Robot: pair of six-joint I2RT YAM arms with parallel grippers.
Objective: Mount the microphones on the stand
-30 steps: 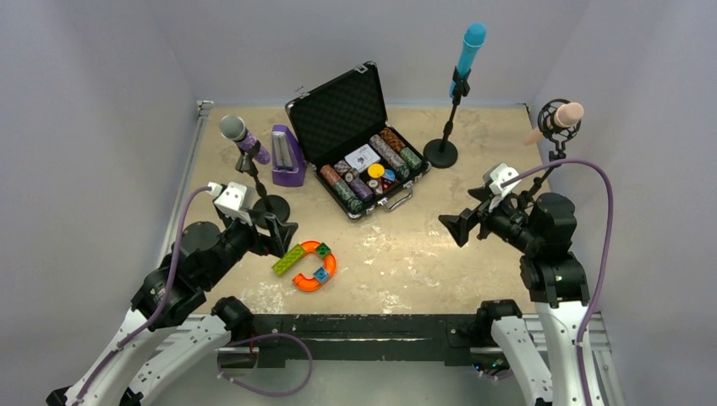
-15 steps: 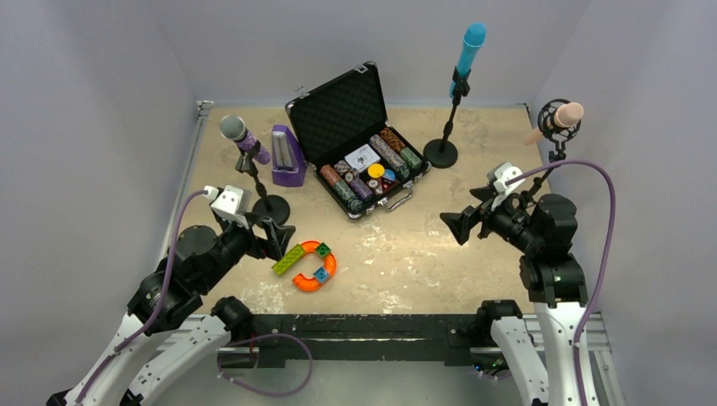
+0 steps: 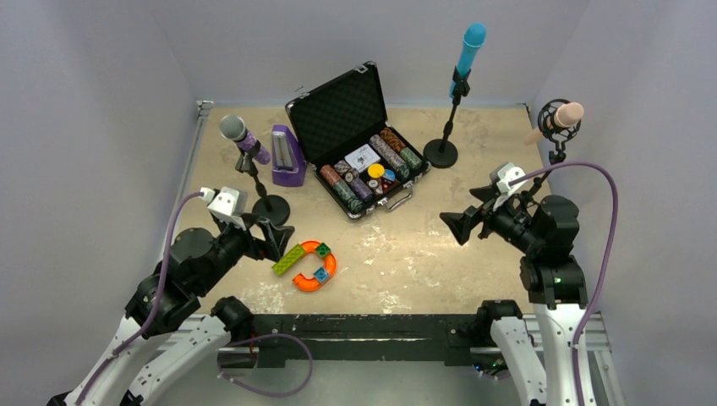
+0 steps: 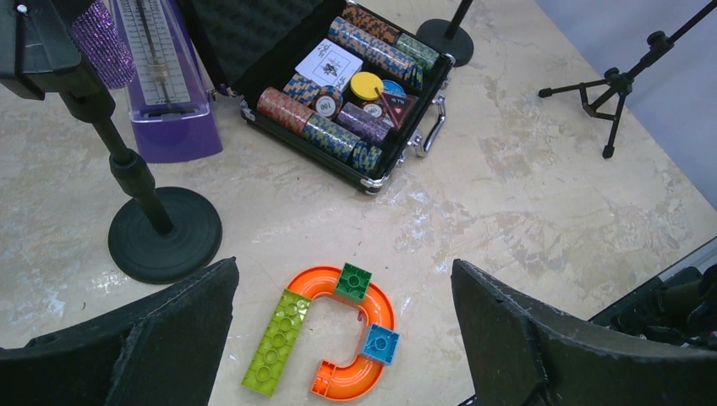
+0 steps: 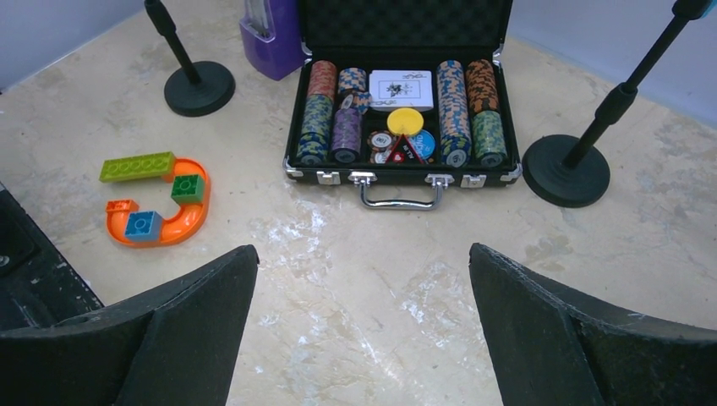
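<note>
Each of the three microphones sits in a stand. The glittery purple microphone leans in the clip of a round-base stand at the left. At the back, the cyan microphone stands upright on a tall stand. The pale pink microphone rests in a black shock mount on a tripod at the far right. My left gripper hangs open over the toy track, empty. My right gripper is open over bare table, empty.
An open black case of poker chips lies mid-table, its lid up. A purple metronome-shaped box stands beside the left stand. An orange curved toy track with bricks lies near the front. Grey walls enclose three sides.
My left arm has barely moved. The right gripper has barely shifted. Both grippers stay open, and the microphones have not moved.
</note>
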